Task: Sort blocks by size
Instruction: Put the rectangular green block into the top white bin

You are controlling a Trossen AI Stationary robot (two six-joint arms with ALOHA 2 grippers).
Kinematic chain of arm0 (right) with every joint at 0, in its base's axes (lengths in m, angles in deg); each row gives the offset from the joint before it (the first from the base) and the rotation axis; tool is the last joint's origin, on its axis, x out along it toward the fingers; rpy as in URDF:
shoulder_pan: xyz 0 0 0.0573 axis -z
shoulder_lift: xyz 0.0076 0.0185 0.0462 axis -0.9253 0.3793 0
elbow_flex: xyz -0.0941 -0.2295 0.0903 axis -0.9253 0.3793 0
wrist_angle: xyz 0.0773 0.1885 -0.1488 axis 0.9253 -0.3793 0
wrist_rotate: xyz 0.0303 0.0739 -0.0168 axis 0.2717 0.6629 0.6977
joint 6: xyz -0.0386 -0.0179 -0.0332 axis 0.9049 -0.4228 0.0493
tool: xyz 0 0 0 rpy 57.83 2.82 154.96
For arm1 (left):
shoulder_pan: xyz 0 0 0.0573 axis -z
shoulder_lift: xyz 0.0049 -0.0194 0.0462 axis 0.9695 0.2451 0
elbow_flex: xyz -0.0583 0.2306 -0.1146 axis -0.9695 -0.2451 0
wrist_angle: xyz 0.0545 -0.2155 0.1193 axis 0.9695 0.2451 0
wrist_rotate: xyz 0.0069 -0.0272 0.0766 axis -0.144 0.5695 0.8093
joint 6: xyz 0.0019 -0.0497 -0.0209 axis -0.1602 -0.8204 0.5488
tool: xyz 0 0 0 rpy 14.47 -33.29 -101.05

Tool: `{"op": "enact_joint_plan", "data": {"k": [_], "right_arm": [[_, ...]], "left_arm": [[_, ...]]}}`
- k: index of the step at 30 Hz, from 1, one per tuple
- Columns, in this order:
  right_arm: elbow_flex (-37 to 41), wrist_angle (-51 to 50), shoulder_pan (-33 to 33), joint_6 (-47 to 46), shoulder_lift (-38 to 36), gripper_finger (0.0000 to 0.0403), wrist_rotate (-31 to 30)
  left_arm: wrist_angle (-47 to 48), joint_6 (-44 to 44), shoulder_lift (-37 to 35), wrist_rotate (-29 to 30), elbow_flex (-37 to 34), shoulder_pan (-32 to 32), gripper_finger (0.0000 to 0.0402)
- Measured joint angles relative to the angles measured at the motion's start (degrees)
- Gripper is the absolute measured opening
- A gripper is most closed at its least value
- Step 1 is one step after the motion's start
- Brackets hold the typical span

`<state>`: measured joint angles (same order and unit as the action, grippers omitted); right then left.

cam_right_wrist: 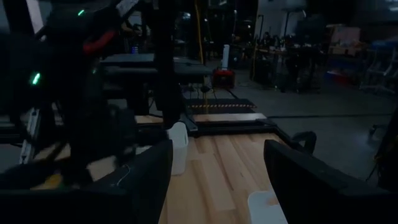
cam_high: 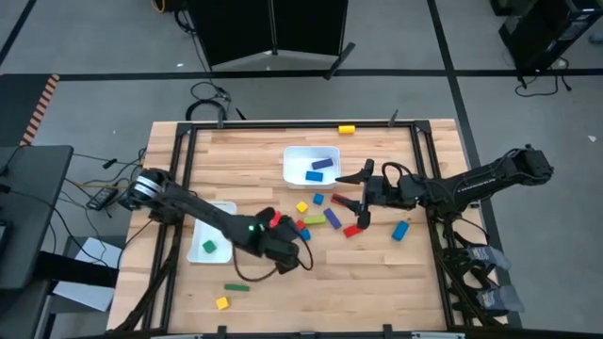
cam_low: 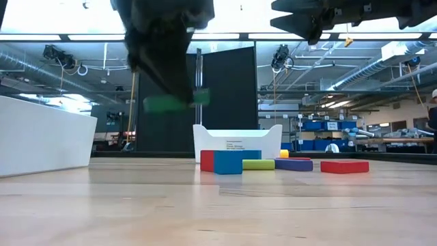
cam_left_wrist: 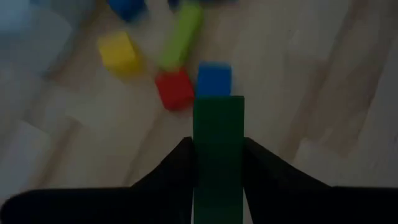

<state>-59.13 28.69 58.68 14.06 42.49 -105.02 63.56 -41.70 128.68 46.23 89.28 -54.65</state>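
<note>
Gripping a long dark-green bar block (cam_left_wrist: 217,149) between both fingers, the left gripper (cam_left_wrist: 217,163) hangs above the light wooden table (cam_high: 283,292), w/ the bar clear of the surface in the low view (cam_low: 176,103). From above, that gripper (cam_high: 300,259) sits toward the table's front, just in front of the loose cluster of blocks at mid-table.

Landmark: the white rectangular plastic tray (cam_high: 294,158) at the table's back-centre, holding two blue blocks (cam_high: 318,168).
- Right gripper (cam_high: 363,200) hovers just in front & right of that tray, fingers spread wide, nothing btwn them; wrist view shows the gap open (cam_right_wrist: 217,180).
- In front of the tray: small yellow cube (cam_high: 301,207), small blue cube (cam_high: 318,199), lime-green bar (cam_high: 334,218), red bar (cam_high: 353,230), plus a few more red/blue/green pieces packed close by.
- Further right-front of the tray: a lone blue block (cam_high: 400,230).
- Behind & right of the tray, on the table's back edge: a yellow block (cam_high: 347,129).
- Well to the left-front of the tray: second white tray (cam_high: 219,212) w/ one green cube (cam_high: 208,247) inside, partly under the left arm.
- Far left-front, near the table's front edge: thin green bar (cam_high: 236,286) & yellow cube (cam_high: 222,302), apart from each other.

Left wrist view: below the held bar lie a red cube (cam_left_wrist: 174,89) touching a blue cube (cam_left_wrist: 214,79), w/ a yellow cube & lime bar just beyond.
</note>
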Motion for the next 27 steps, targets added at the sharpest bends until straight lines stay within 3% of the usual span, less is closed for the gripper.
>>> {"op": "enact_joint_plan", "data": {"k": [6, 12, 20, 27], "right_arm": [[0.0, 7.0, -1.7, 3.8, 0.0, 0.0264, 0.9], [0.0, 9.9, -3.8, 6.2, -0.2, 0.0264, 1.0], [0.0, 9.5, -6.4, 6.7, -0.3, 0.0264, 0.6], [0.0, 8.0, -7.1, 7.2, -0.3, 0.0264, -1.3]], "left_arm": [[-3.1, 8.0, -5.5, 10.2, 0.3, -7.0, 0.0105], [-13.2, 19.8, -4.7, 9.3, 0.3, -17.8, 0.0105], [-20.5, 26.1, -1.6, 1.2, 0.1, -28.7, 0.0110], [-20.1, 25.9, 0.7, 0.9, 0.0, -31.4, 0.0234]]}}
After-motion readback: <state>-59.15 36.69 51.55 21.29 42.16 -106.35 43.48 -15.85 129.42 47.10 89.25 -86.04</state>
